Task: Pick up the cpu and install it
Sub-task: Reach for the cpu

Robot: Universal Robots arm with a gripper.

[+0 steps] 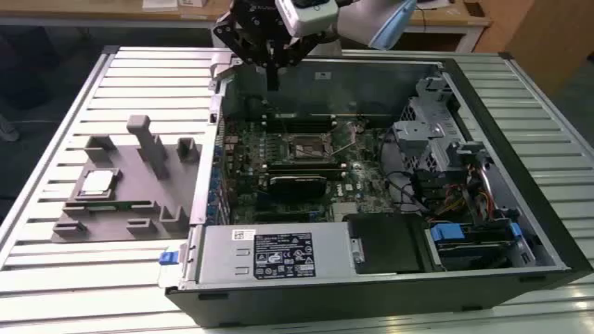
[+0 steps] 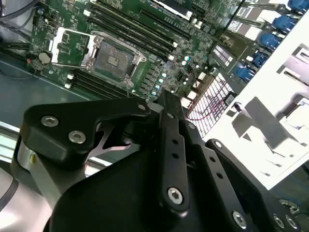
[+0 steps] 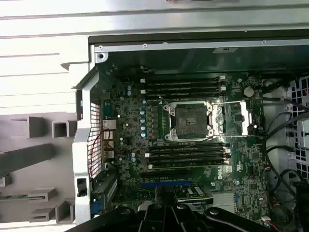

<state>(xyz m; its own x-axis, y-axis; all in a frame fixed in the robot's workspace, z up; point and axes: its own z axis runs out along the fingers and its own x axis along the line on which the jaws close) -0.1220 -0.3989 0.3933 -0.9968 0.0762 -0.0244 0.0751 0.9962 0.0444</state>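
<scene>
On the exterior view's left, a gray tray (image 1: 130, 209) sits on the bench (image 1: 55, 90). The cpu (image 1: 97, 183) lies flat in a pocket of that tray, shiny side up. Nothing touches it.

Nearer the middle, the tool (image 1: 272, 83) hangs high over the back wall of the open computer case (image 1: 371, 292). It is well apart from the cpu. Its two fingers look pressed together and hold nothing.

Inside the case, a bit more to the right, the socket (image 1: 307, 146) on the green board (image 1: 362, 181) is open. Its metal lid is flipped back.

The cpu looks small, light and stiff, so it should not bend. But it is probably easy to hurt, and its smooth top could slip. A good place to hold it would be by two opposite side edges, keeping it flat. Its underside should not get bumped.
</scene>
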